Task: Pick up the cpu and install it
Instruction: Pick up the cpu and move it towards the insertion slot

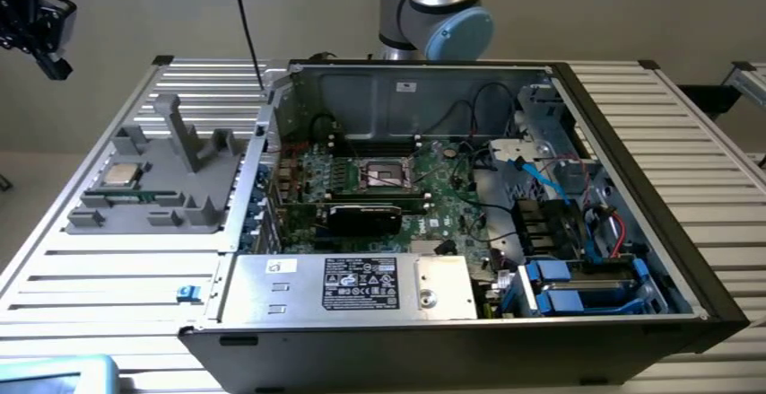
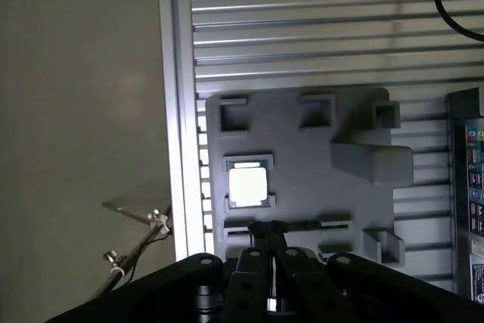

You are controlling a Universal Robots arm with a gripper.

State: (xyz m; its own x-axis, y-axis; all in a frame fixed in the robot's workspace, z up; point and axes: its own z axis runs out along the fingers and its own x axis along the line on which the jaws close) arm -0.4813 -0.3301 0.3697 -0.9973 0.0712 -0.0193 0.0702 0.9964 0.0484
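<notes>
The cpu [image 1: 121, 175] is a small square chip with a shiny silver top, lying flat in a pocket of the grey holder tray [image 1: 179, 188] at the exterior view's left, outside the computer case. In the wrist view the cpu [image 2: 249, 186] glows bright on the tray [image 2: 302, 149]. My gripper [image 1: 54, 66] hangs high above the table's far left corner, well apart from the chip. Seen from the wrist, the gripper [image 2: 268, 234] has its black fingers pressed together with nothing between them. The motherboard socket [image 1: 386, 175], a metal frame with a dark centre, sits inside the case.
The open computer case [image 1: 622, 188] takes up the middle of the slatted table [image 1: 718, 179]. A silver box with a white label [image 1: 359, 284] lies along its front. The arm's base [image 1: 437, 13] stands behind. A black cable [image 1: 246, 26] hangs down. The table edge [image 2: 181, 111] borders the floor.
</notes>
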